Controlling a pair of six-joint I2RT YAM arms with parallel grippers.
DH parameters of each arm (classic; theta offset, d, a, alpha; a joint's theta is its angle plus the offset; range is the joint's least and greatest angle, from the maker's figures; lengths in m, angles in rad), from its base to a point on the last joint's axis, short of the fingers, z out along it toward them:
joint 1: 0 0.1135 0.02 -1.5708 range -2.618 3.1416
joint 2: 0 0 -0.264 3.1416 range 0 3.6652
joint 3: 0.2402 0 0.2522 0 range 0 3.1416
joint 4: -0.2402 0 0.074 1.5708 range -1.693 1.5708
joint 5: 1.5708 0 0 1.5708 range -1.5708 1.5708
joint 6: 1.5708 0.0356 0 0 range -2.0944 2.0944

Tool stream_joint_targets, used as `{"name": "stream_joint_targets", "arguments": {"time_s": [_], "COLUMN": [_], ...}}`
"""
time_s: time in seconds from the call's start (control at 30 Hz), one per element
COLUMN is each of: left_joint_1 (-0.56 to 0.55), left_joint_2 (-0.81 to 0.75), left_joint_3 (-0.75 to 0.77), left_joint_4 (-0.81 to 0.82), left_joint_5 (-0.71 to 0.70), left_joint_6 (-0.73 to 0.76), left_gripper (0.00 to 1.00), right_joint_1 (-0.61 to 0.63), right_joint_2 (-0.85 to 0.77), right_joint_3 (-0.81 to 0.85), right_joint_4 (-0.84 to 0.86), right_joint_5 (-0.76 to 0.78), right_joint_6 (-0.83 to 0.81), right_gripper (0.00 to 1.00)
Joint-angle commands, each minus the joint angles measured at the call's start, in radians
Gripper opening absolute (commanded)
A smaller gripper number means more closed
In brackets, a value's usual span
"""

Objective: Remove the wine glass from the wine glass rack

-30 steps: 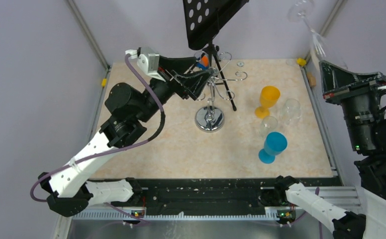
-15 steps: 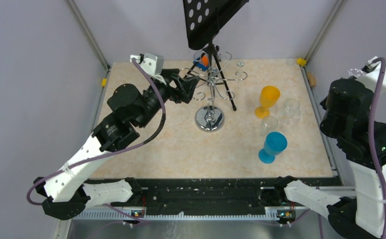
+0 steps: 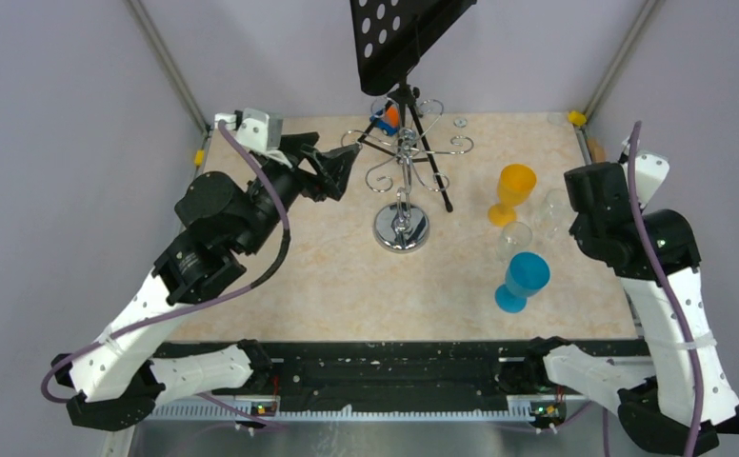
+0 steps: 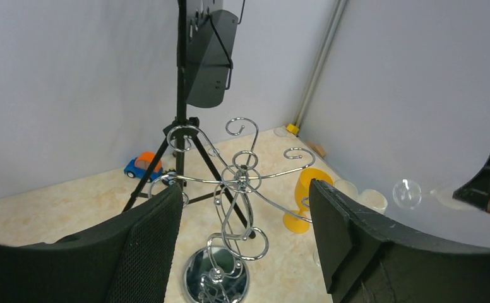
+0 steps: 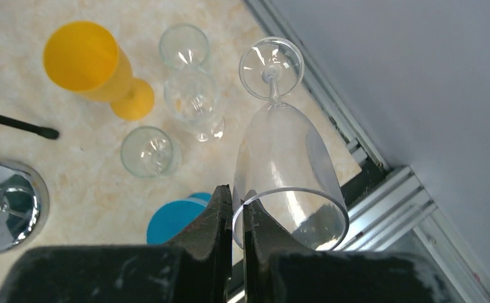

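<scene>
The shiny chrome wire rack (image 3: 401, 227) stands upright at the upper centre of the overhead view. Its round mirrored base sits flat, and scrolled arms spread from the top of its thin post. The clear stemmed wine glass (image 5: 286, 158) is well apart from the rack, at the centre of the right wrist view. The right gripper (image 5: 237, 197) pinches its rim, and its foot points toward the top edge.

perforated black plate (image 3: 399, 38) runs off the top edge; right wrist view: blue goblet (image 5: 170, 222) mostly tucked behind the right gripper (image 5: 237, 197); wine glass rack (image 5: 5, 205) base clipped at left
</scene>
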Motion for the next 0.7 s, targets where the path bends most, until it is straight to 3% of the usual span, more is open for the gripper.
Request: {"name": "stream_joint_targets", "arguments": {"time_s": [0.0, 0.17, 0.43, 0.67], "left_joint_1": [0.004, 0.005, 0.005, 0.005], "left_joint_2": [-0.041, -0.057, -0.058, -0.064], "left_joint_3": [-0.016, -0.024, -0.032, -0.033], "left_joint_4": [0.043, 0.046, 0.049, 0.049], "left_joint_5": [-0.036, -0.052, -0.074, -0.093], "left_joint_6": [0.027, 0.044, 0.06, 0.071], "left_gripper": [0.76, 0.76, 0.76, 0.76], "right_joint_1": [-0.102, -0.209, -0.246, -0.253], "right_joint_2": [-0.042, -0.063, -0.072, -0.074], "right_joint_3": [-0.076, -0.173, -0.242, -0.308], "right_joint_4": [-0.023, -0.024, -0.026, -0.025], "right_joint_5": [-0.162, -0.306, -0.49, -0.495], "right_joint_6": [0.016, 0.0, -0.005, -0.005], "right_gripper": [0.0, 0.0, 0.0, 0.0]}}
